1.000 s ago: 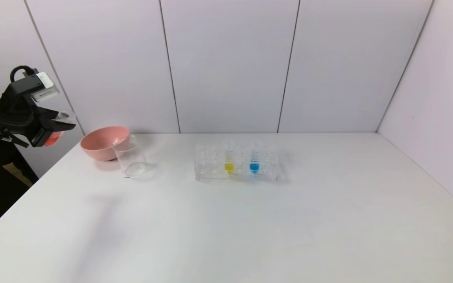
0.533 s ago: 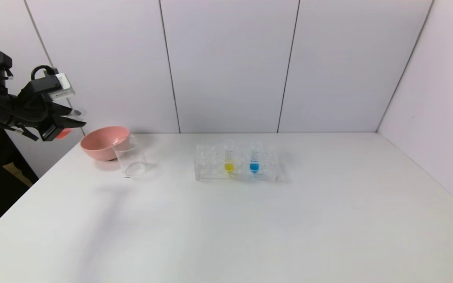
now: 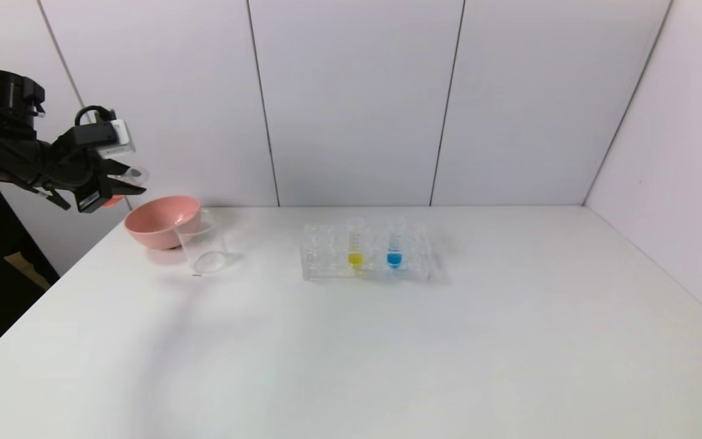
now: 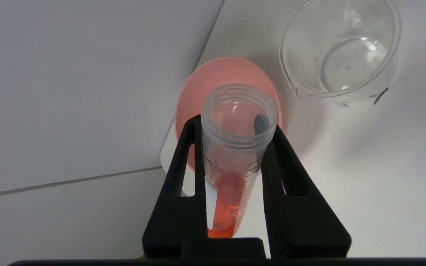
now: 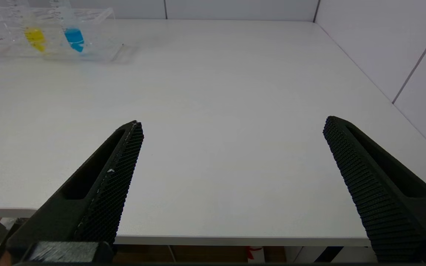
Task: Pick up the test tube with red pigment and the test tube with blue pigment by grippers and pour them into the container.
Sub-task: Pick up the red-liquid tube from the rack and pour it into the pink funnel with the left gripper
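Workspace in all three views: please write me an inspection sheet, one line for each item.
Surface: white table, no spill seen.
Job's things: test tube with red pigment held tilted in the air, open mouth near the pink bowl; test tube with blue pigment upright in the clear rack; container holds no liquid, beside the bowl.
Clutter: yellow-liquid tube in the rack.
Grippers: left gripper shut on the red tube, left of the bowl; right gripper open, parked over the near table edge.
Cables: black loop at the left wrist.
Surroundings: white panel walls.
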You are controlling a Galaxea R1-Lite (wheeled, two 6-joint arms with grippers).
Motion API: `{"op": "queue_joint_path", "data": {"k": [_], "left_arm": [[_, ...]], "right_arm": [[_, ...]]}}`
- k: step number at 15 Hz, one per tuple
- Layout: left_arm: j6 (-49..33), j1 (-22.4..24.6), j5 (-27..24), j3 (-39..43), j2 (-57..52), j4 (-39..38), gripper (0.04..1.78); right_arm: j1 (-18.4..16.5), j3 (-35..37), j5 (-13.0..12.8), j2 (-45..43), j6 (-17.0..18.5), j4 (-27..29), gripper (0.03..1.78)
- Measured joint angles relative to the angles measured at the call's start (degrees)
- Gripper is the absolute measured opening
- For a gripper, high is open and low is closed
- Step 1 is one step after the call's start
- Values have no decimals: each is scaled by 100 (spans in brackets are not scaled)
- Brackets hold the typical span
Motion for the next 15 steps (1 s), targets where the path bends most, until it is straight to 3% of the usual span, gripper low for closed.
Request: {"op": "queue_joint_path", "data": {"k": [15], "left_arm": [[1373,-204,221,-981,485,745,44]], "right_arm": [[0,0,0,0,0,0,177]]}}
